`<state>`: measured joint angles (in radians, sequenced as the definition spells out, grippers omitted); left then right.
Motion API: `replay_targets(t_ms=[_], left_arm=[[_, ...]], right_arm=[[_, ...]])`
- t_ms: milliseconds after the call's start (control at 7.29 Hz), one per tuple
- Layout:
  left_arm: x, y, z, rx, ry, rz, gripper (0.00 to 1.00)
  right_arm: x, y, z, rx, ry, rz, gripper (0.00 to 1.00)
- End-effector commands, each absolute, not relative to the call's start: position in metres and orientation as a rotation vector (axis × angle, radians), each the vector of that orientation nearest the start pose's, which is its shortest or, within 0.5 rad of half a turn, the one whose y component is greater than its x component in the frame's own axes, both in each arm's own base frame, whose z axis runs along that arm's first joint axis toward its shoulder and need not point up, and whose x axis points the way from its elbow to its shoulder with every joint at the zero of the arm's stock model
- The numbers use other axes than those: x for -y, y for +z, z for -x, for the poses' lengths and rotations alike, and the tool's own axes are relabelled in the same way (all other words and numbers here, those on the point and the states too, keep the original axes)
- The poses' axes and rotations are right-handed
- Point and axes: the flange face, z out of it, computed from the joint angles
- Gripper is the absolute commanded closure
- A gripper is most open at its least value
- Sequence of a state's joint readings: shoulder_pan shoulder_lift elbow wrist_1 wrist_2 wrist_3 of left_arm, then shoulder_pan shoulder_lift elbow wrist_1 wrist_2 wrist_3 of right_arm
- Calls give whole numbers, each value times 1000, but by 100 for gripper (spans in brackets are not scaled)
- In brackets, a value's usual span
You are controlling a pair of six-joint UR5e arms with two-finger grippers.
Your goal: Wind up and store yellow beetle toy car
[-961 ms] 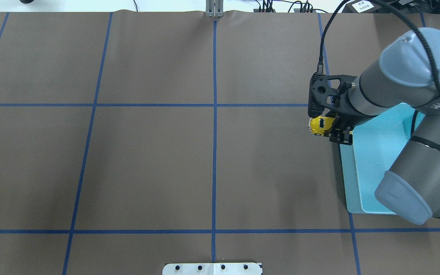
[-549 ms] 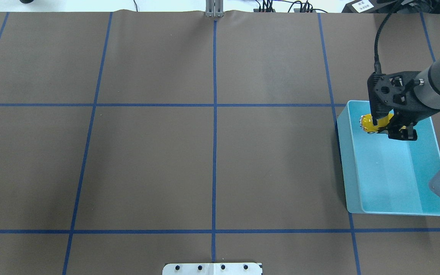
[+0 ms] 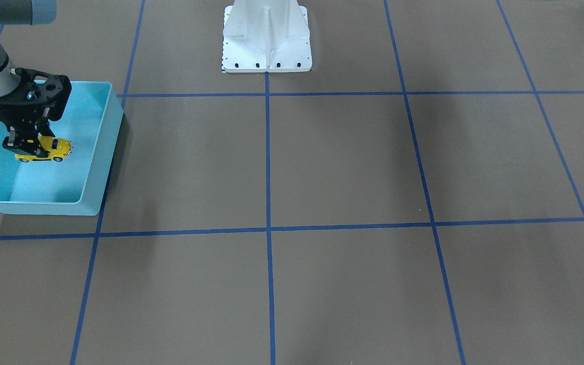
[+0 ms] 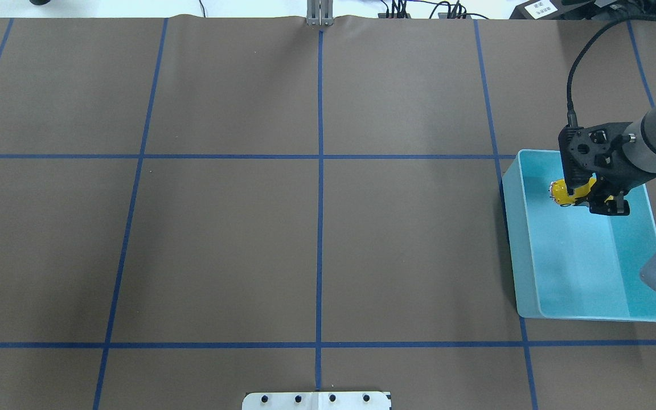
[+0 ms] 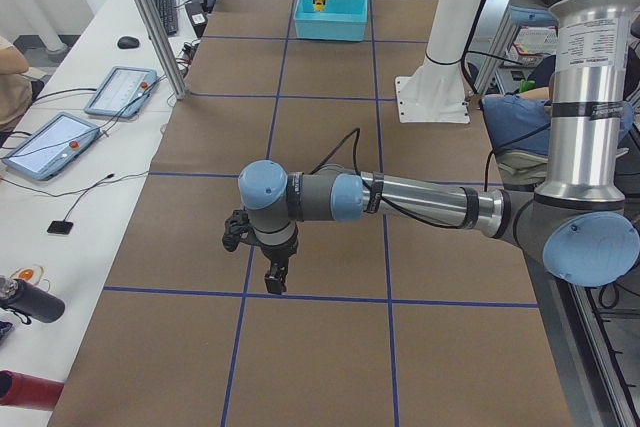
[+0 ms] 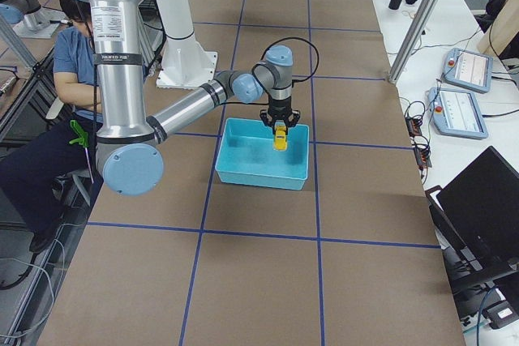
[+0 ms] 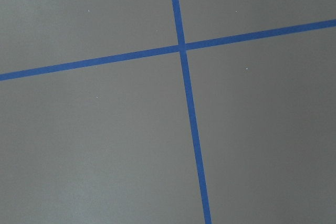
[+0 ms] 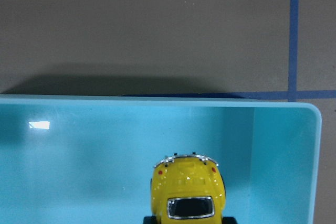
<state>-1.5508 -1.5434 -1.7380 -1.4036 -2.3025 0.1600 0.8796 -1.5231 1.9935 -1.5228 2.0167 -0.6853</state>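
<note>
The yellow beetle toy car is held in my right gripper, which is shut on it over the far end of the turquoise bin. In the front-facing view the car hangs level inside the bin's walls, under the gripper. The right wrist view shows the car's rounded end above the bin floor, near the far wall. My left gripper hovers over bare table near a tape crossing. I cannot tell if it is open.
The white robot base plate stands at the table's middle on the robot's side. Blue tape lines grid the brown table cover. Tablets lie on a side table and a seated person is beside the robot.
My right gripper has carried the car from beside the bin's left edge to over the bin's far end, then sunk a little lower and further right.
</note>
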Motion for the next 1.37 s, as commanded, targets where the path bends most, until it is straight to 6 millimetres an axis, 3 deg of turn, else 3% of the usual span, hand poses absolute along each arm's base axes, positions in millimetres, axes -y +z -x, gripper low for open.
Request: replay_targets(t_ms=[0,137,275,549,686,824,1098,1235], left_arm=[[476,607,57,-732,166,-30,0],[477,607,56,-734,168,-31,0],[476,607,56,-734,167,-30,0],[476,607,57,-734,166,-30,0],[476,608,56,-734,167,-28,0],[478,609,56,-734,166,-27,0],[478,612,56,-734,164,-21,0],[479,610,56,-734,164,-23,0]], right_arm=[[437,473,288,515,-1420,-532,100],[426,477,306,494,-1450,-521,100],[417,487,308,492,-1451,-495,100],[401,506,293,494,-1450,-453,100],[398,505,291,499,-1451,-454,100],[398,505,292,500,-1451,-453,1],[394,472,285,510,-1448,-522,0],[390,441,272,514,-1436,-583,0]])
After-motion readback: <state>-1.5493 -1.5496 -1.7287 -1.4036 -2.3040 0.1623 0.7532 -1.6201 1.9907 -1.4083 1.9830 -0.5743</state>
